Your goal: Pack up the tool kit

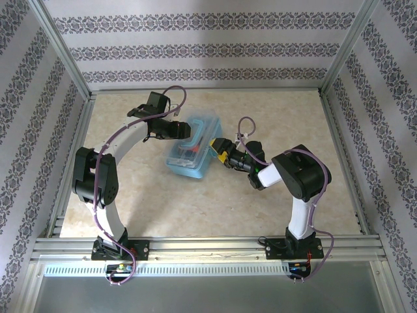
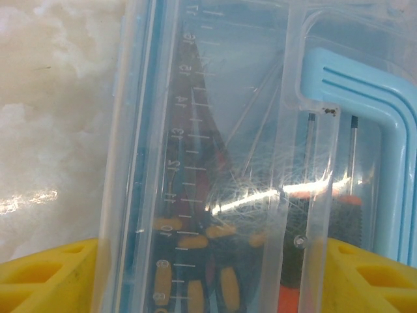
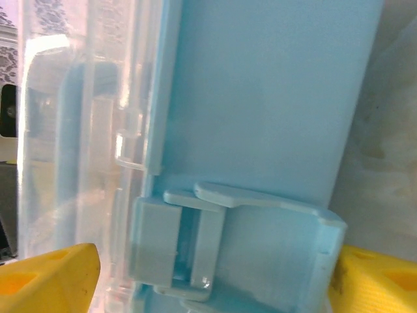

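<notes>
Tool case (image 1: 193, 149), clear blue plastic, lies a little beyond the middle of the worktop (image 1: 280, 117), lid down, angled toward the far right corner. The left hand (image 1: 171, 128) sits over its far left end with fingers (image 2: 45, 277) spread wide across the lid, probably to steady the case; whether they press on it I cannot tell. The right hand (image 1: 220, 151) faces the case's right side, open and gripping nothing, its fingers (image 3: 45, 280) either side of the pale blue latch (image 3: 241, 241). That latch looks not yet snapped home, so this hand is likely lined up to push it shut. Pliers (image 2: 195, 261) with yellow-and-black handles already lie inside.
</notes>
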Controlling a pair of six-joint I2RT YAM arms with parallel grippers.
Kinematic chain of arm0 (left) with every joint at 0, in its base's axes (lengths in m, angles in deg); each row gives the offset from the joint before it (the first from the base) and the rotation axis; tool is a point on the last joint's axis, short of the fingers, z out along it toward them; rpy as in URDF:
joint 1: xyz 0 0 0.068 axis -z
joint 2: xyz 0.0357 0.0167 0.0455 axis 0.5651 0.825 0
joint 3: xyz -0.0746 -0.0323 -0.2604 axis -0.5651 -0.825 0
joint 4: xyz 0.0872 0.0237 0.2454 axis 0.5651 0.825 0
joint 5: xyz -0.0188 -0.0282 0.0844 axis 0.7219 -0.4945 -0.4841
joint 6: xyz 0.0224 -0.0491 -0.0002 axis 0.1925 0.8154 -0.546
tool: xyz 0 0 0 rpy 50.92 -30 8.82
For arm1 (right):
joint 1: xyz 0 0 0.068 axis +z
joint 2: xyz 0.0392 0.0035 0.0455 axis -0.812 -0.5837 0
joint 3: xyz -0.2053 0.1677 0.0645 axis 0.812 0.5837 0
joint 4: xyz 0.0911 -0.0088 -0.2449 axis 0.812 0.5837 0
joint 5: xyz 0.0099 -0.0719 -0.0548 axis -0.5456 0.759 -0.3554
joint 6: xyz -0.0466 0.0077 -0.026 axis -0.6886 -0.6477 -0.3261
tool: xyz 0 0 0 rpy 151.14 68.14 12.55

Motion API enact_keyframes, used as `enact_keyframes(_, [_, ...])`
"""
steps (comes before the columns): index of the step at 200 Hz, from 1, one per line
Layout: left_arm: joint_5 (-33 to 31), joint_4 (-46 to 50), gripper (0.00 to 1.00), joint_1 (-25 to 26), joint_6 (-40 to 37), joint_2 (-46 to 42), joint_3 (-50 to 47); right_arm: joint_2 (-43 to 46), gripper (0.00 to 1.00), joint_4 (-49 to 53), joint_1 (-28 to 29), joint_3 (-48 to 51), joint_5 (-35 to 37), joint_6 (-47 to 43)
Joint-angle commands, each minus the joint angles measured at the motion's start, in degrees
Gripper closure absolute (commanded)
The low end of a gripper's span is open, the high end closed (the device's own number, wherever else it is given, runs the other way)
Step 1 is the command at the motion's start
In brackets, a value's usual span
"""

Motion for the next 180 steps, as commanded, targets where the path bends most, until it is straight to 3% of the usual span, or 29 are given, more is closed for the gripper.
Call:
enact_keyframes(1, [-0.71,6.49,0.57,0.07,0.68,5.49,-3.69,2.12,0.14,-4.30,0.78,0.50,-0.21,2.08])
enact_keyframes(125, [-4.00,6.87,0.59,0.58,1.21,4.79,-3.81,7.76,0.20,-2.60,1.05,3.60,2.77,2.42])
enact_keyframes(180, [-4.75,7.11,0.59,1.13,1.18,4.87,-3.59,11.26,0.23,3.93,1.40,2.51,3.95,-0.55])
